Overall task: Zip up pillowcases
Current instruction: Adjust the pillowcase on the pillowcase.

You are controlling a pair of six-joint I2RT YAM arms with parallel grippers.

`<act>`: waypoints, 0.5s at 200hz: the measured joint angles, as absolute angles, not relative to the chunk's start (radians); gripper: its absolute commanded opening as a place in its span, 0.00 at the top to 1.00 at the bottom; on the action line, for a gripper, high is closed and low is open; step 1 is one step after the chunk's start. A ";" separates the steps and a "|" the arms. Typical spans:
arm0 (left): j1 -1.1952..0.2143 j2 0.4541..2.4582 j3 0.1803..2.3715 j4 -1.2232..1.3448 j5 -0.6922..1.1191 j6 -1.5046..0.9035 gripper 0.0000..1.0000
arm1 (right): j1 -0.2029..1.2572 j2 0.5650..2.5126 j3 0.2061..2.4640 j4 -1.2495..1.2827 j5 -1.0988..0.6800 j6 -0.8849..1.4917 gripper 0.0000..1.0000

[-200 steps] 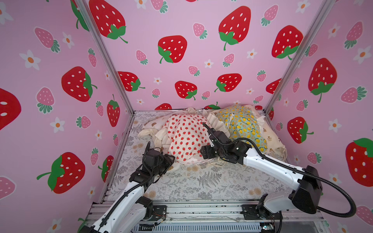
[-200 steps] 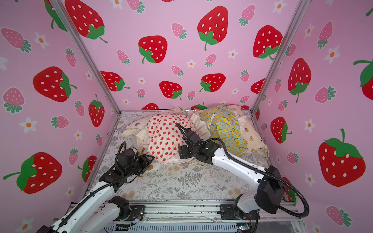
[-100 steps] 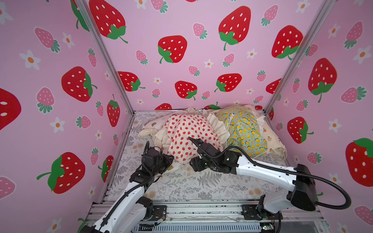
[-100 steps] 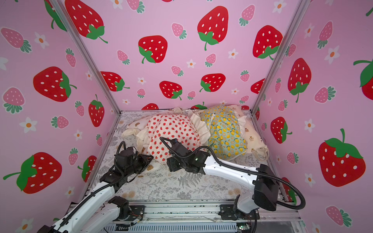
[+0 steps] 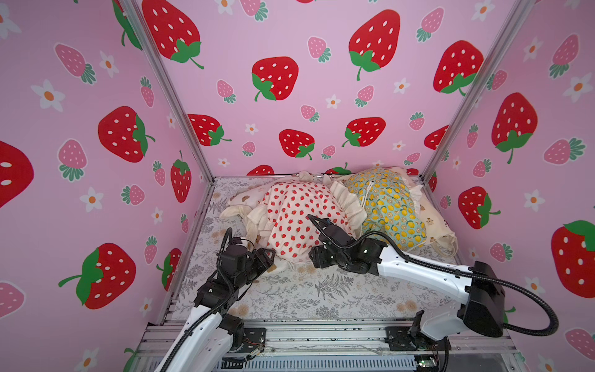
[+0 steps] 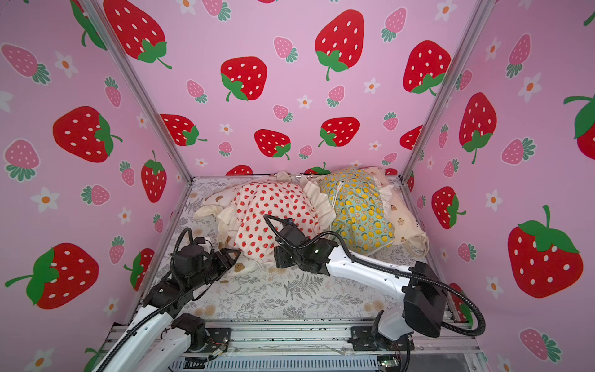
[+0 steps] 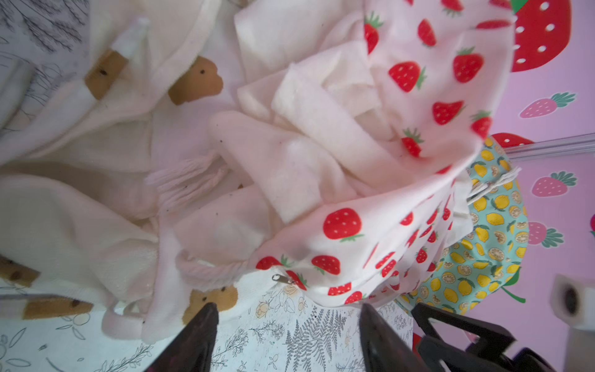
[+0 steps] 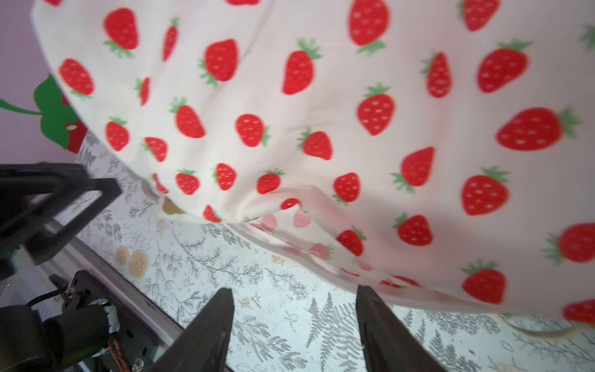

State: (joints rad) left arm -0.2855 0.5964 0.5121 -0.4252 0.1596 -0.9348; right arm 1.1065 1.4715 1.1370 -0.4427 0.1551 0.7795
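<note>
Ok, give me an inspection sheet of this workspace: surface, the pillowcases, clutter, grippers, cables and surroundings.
Surface: grey fern-print sheet, flat, pillowcases piled at its rear.
Job's things: strawberry pillowcase on top; lemon pillowcase beside it; bear-head pillowcase and small-bear pillowcase partly underneath; zipper pull shows at the strawberry one's edge.
Clutter: nothing seen.
Grippers: left gripper open, empty, facing the zipper pull; right gripper open, empty, near the strawberry fabric.
Cables: black cable loops over left arm; black hose arcs from right arm.
Surroundings: pink strawberry-print walls, metal frame posts.
</note>
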 measured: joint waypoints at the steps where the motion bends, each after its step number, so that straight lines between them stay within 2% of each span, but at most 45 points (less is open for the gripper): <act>1: -0.285 0.595 0.516 -0.428 0.157 -0.925 0.16 | 1.105 1.470 1.135 -0.443 0.156 0.780 0.36; 23: -0.259 0.628 0.569 -0.427 0.151 -0.884 0.15 | 1.054 1.425 1.084 -0.461 0.175 0.801 0.35; 49: -0.190 0.752 0.580 -0.348 0.221 -0.873 0.19 | 1.005 1.363 1.032 -0.475 0.179 0.820 0.34; 85: -0.176 0.868 0.567 -0.248 0.285 -0.864 0.20 | 0.949 1.308 0.975 -0.471 0.175 0.836 0.33; 100: -0.176 0.903 0.549 -0.196 0.311 -0.868 0.27 | 0.925 1.305 0.955 -0.468 0.167 0.836 0.33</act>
State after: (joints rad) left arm -0.1764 0.9031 0.5488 -0.1959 0.3111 -0.8680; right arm 0.9253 1.3048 0.9554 -0.4683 0.1669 0.8364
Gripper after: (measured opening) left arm 0.792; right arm 0.671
